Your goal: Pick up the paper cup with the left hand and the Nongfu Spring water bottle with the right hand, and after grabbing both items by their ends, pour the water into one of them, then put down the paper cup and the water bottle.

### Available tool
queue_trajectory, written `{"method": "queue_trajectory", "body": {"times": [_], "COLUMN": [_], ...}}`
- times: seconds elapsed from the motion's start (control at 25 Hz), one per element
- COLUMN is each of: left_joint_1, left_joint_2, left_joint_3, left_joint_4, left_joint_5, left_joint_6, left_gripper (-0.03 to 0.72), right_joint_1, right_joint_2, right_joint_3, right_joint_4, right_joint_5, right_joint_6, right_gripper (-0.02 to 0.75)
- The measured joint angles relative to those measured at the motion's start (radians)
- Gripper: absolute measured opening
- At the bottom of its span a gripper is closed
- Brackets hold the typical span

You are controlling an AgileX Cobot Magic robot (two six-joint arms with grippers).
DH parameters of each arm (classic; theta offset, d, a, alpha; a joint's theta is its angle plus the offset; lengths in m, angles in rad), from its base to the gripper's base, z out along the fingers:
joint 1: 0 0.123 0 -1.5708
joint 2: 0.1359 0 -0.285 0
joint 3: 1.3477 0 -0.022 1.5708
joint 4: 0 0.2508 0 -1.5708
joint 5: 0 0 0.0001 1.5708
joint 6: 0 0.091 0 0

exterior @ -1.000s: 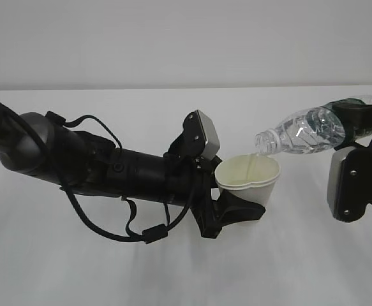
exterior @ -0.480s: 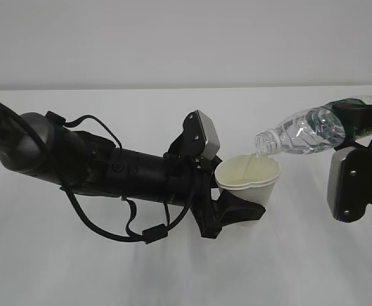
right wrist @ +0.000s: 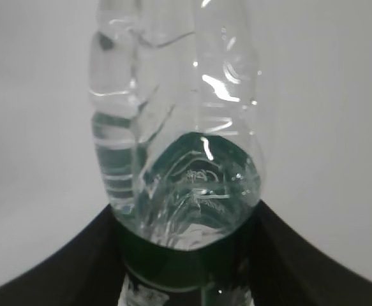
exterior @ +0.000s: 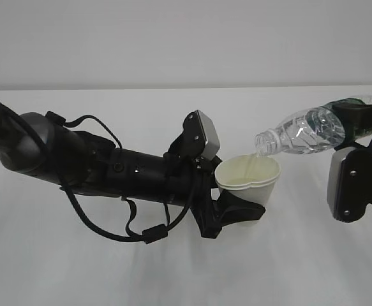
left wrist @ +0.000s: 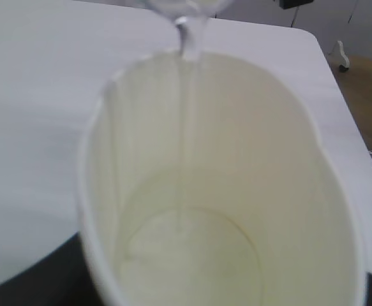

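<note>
We are near the end of the pour. Our left gripper (exterior: 240, 210) is clamped around the lower part of the paper cup (exterior: 247, 178), holding it upright and clear of the white table (exterior: 109, 274), its rim squeezed slightly out of round. Our right gripper (exterior: 358, 121) is closed on the base end of the water bottle (exterior: 304, 132), at the green label, with the bottle tipped nearly level and its open neck just above the cup's far rim.

In the left wrist view a thin stream of water (left wrist: 184, 127) runs down the cup's inner wall (left wrist: 268, 191) to a shallow pool at the bottom. The cup looks barely filled, but the bottle (right wrist: 173, 159) in the right wrist view is nearly empty, so we judge the pour to be near its end.

To do this well, we should keep the cup steady and upright and let only the bottle turn. The neck sits close to the rim's edge, so any drift away from the cup would likely send the stream onto the table; keeping the mouth over the opening is safer. We should raise the tilt gently, since a sudden gulp could splash from so light a cup. The left grip should not tighten, as the soft wall is already deformed.
</note>
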Motion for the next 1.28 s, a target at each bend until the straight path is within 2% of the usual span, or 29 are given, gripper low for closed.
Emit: {"method": "queue_trajectory", "body": {"times": [1.28], "left_joint_1": [0.0], "left_joint_2": [0.0], "left_joint_3": [0.0], "left_joint_4": [0.002], "left_joint_5": [0.0], "left_joint_6": [0.0], "left_gripper": [0.446], "right_joint_1": [0.0], "right_joint_2": [0.0], "right_joint_3": [0.0], "right_joint_4": [-0.009], "right_joint_5": [0.0], "right_joint_6": [-0.002], "right_gripper": [0.401]}}
